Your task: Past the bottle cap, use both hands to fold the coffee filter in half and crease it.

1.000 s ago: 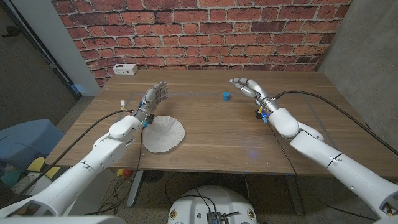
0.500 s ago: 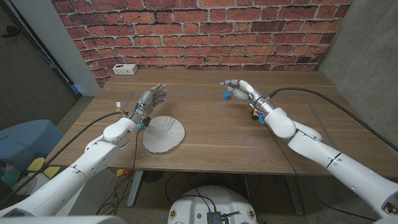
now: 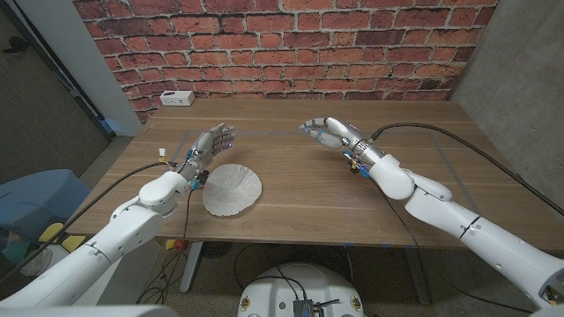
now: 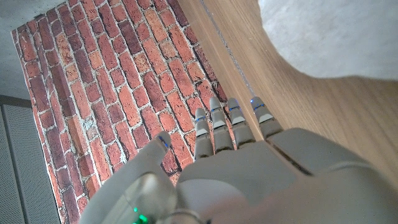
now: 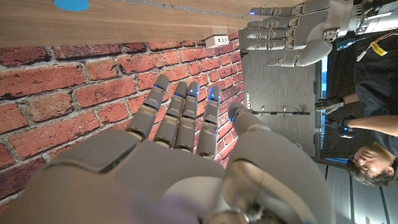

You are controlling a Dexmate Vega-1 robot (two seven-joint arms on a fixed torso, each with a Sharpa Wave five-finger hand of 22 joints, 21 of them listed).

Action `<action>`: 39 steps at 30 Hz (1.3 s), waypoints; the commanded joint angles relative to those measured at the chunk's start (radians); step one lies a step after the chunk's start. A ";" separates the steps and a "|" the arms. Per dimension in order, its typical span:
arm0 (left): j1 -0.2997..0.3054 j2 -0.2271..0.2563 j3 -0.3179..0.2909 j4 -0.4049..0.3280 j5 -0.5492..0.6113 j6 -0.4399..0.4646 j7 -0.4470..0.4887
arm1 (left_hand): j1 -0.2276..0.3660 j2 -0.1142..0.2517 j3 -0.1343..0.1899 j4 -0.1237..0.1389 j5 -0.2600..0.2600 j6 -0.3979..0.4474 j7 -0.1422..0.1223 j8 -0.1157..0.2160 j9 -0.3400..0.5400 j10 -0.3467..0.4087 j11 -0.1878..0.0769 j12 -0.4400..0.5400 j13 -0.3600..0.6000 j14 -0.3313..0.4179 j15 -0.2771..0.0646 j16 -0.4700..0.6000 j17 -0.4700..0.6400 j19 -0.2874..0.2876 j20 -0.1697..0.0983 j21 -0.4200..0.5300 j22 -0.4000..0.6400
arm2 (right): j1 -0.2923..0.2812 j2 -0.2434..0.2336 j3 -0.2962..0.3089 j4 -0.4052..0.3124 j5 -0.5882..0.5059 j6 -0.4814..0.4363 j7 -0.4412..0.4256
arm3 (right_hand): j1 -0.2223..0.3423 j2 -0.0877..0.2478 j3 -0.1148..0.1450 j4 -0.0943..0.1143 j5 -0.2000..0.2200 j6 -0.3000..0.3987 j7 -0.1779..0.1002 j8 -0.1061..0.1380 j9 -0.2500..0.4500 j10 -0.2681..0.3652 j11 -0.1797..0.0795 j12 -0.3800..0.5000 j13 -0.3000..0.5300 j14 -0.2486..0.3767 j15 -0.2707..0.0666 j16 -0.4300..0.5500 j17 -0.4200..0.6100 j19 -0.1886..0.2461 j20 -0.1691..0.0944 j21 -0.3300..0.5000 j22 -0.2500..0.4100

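Left hand (image 3: 211, 143) empty, spread, beside coffee filter (image 3: 232, 189) | right hand (image 3: 324, 134) empty, apart

No text, label, brand, number or sign can be read; the small white box (image 3: 178, 98) at the upper left carries dark marks too small to make out.

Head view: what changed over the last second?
The right hand swept toward the robot's left, over where the blue bottle cap showed, which it now hides. The left hand slid slightly left. Both stay open. The coffee filter stayed flat and untouched.
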 commanded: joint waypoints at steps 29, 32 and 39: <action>0.177 0.054 -0.113 -0.141 0.008 0.051 0.094 | 0.042 0.055 0.057 -0.001 0.006 0.059 0.019 -0.005 0.003 0.050 0.012 -0.005 0.002 0.054 -0.001 -0.003 0.000 0.042 0.001 0.017 0.004 | 0.055 0.042 -0.120 0.035 -0.198 0.132 0.118 | 0.031 0.013 0.017 0.006 0.002 0.062 -0.013 -0.004 0.006 0.054 -0.007 0.008 0.004 0.041 -0.023 0.032 0.019 0.035 -0.012 0.010 0.007; 0.180 0.056 -0.117 -0.142 0.006 0.056 0.091 | 0.046 0.056 0.061 -0.003 0.007 0.061 0.019 -0.006 0.003 0.050 0.011 -0.007 0.002 0.056 -0.001 -0.004 0.000 0.043 0.001 0.017 0.004 | 0.062 0.048 -0.131 0.042 -0.202 0.138 0.131 | 0.032 0.013 0.019 0.007 0.002 0.065 -0.012 -0.004 0.006 0.056 -0.007 0.008 0.004 0.041 -0.025 0.033 0.020 0.036 -0.011 0.010 0.007; 0.192 0.058 -0.130 -0.142 0.007 0.054 0.089 | 0.052 0.056 0.070 -0.006 0.008 0.063 0.019 -0.010 0.004 0.052 0.012 -0.009 0.002 0.058 0.000 -0.007 -0.001 0.043 0.002 0.017 0.004 | 0.072 0.065 -0.152 0.057 -0.210 0.145 0.151 | 0.035 0.022 0.031 0.019 0.003 0.083 -0.018 -0.004 0.006 0.069 -0.012 0.008 0.004 0.047 -0.026 0.034 0.022 0.037 -0.016 0.010 0.007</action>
